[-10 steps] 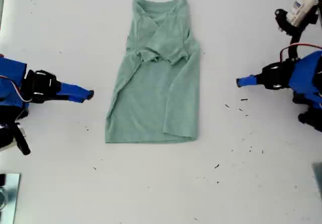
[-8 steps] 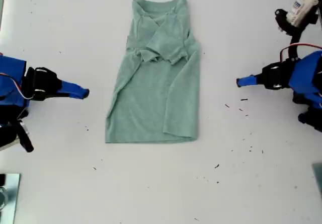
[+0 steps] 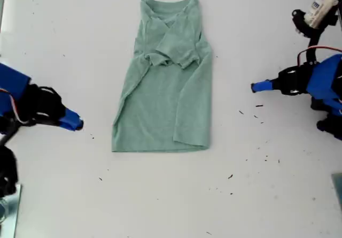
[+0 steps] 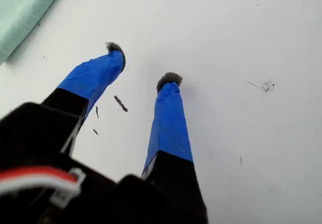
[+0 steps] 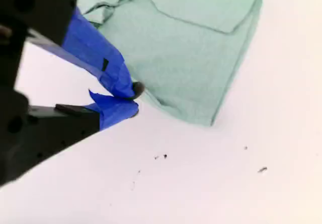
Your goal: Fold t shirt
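The white worktop [image 3: 160, 206] fills the exterior view. The t shirt [image 3: 165, 104] lies flat at its middle, toward the top, neckline away from the camera and hem nearer. Both sleeves and side edges are folded in over the chest, so it makes a long, wrinkled panel.

My second gripper [image 3: 76, 124] is at the exterior view's left, near the shirt's lower corner but apart from it. In the second wrist view its jaws [image 5: 135, 100] are clenched tip to tip on nothing, with the hem corner [image 5: 211, 121] just beyond them.

My first gripper [image 3: 255, 87] sits at the exterior view's right, well apart from the cloth. Its jaws [image 4: 143, 65] are spread and empty above the bare worktop.

Dark specks [image 3: 259, 106] dot the surface near it.
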Tool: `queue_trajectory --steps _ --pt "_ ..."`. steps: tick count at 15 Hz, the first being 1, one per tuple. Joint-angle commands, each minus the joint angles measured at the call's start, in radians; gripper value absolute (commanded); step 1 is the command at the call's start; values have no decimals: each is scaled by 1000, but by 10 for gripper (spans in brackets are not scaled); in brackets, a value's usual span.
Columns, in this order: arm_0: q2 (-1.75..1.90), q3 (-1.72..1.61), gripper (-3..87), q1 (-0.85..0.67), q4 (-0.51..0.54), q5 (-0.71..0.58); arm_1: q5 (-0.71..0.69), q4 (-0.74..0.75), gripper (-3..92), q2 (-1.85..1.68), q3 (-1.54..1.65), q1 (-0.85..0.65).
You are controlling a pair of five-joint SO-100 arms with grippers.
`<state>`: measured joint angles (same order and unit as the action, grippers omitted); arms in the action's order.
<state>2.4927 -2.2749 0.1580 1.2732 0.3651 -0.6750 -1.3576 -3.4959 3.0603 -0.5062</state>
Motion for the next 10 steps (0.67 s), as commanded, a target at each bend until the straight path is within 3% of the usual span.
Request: queue_trajectory --steps 1,4,5,6,10 --pt "-422 623 -2 91 322 92 -15 20 165 -9 48 -8" --pt "-541 778 -2 71 321 -8 -15 20 164 -9 48 -8" --pt "-548 779 57 54 319 -72 -15 20 164 -9 48 -8" --pt "-557 781 187 38 318 -109 -15 20 164 -9 48 -8" --pt "-589 784 215 14 314 -147 -15 20 164 -9 48 -8"
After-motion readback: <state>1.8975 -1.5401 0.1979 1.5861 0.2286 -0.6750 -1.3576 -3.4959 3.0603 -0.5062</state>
